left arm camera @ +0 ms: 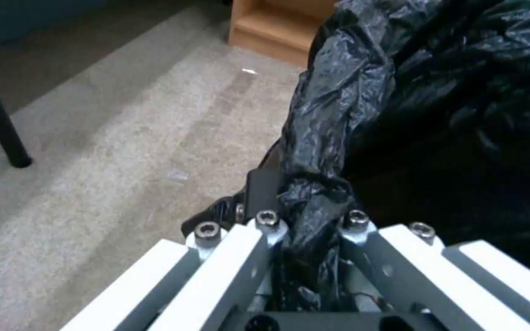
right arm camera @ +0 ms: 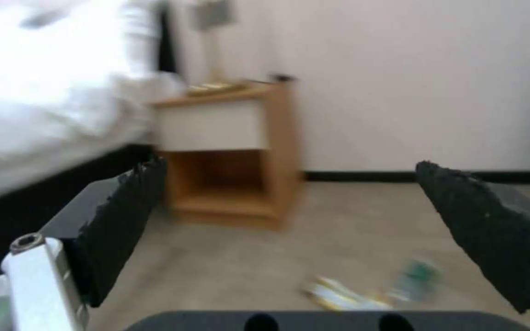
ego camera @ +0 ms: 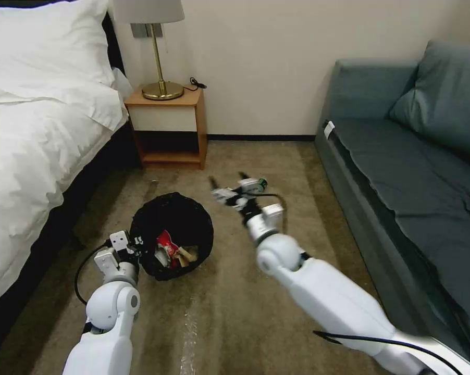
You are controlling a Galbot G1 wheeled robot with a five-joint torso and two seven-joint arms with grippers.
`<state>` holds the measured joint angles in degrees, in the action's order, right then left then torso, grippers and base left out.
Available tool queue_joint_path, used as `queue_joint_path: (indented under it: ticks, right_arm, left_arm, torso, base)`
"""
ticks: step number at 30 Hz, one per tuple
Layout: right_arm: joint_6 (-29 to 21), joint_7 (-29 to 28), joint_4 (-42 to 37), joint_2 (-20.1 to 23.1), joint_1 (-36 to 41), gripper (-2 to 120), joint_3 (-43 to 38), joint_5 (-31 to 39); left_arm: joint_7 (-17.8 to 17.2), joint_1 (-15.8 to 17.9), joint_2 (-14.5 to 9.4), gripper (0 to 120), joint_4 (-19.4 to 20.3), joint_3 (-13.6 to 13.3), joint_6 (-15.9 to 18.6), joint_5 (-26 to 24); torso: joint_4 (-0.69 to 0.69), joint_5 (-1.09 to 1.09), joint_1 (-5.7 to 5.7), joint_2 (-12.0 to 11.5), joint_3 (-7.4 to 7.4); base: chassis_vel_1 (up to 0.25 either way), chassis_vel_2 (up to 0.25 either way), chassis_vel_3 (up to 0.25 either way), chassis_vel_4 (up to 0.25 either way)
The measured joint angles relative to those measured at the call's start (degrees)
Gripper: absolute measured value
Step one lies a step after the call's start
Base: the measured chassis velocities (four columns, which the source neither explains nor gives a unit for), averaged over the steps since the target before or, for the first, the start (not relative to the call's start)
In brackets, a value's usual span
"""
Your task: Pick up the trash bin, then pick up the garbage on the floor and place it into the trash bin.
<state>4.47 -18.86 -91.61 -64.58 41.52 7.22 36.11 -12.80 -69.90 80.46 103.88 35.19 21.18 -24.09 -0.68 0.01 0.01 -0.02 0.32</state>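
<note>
The trash bin (ego camera: 173, 219), lined with a black bag, stands on the carpet at centre left. A red-and-white wrapper (ego camera: 165, 244) and crumpled brown paper (ego camera: 185, 254) lie inside it. My left gripper (ego camera: 132, 244) is shut on the bin's near-left rim; in the left wrist view the bag (left arm camera: 338, 105) bunches between the left gripper (left arm camera: 305, 197) fingers. My right gripper (ego camera: 226, 178) hovers open above the floor. Just past it lies a small green-labelled bottle (ego camera: 257, 184). In the right wrist view the bottle (right arm camera: 418, 275) and a pale yellowish wrapper (right arm camera: 338, 296) lie on the carpet ahead of the open right gripper (right arm camera: 290, 165).
A bed (ego camera: 32, 135) runs along the left and a teal sofa (ego camera: 412, 172) along the right. A wooden nightstand (ego camera: 167, 130) with a brass lamp (ego camera: 159, 78) stands against the far wall. A pale tape strip (ego camera: 189, 328) runs along the carpet near me.
</note>
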Motion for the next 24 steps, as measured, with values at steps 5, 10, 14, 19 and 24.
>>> queue_joint_path:
  ticks: [5,10,14,19,24]
  right_arm:
    - [0.0,0.3,-0.7,3.8,8.3,100,-9.3,-2.3]
    - [3.0,2.3,-1.2,5.4,19.0,100,-20.5,-5.4]
    - [6.4,3.8,-0.5,4.8,23.0,100,-24.1,-8.1]
    - [11.9,7.5,1.9,1.3,27.2,100,-27.9,-13.3]
    - [14.4,9.7,3.2,-1.5,27.9,100,-30.0,-17.8]
  left_arm:
    - [0.1,0.3,-1.9,3,0.0,-0.1,-0.2,-0.6]
    - [0.0,0.4,-2.6,3,0.5,0.1,0.0,-0.7]
    - [0.0,0.2,-2.6,3,0.7,0.1,0.1,-0.7]
    - [0.0,-0.1,-2.1,3,0.8,0.3,0.1,-0.5]
    - [0.1,-0.6,-2.1,3,0.8,0.7,0.1,-0.4]
  torso:
    - [-0.03,0.02,0.0,0.0,0.0]
    - [-0.03,0.04,0.0,0.0,-0.01]
    - [-0.02,-0.04,-0.01,0.0,-0.01]
    - [-0.01,-0.01,-0.01,0.0,-0.01]
    - [0.0,-0.01,0.0,0.0,-0.01]
  base:
    - [0.0,0.0,0.0,0.0]
    - [0.0,0.0,0.0,0.0]
    - [0.0,0.0,0.0,0.0]
    - [0.0,0.0,0.0,0.0]
    - [0.0,0.0,0.0,0.0]
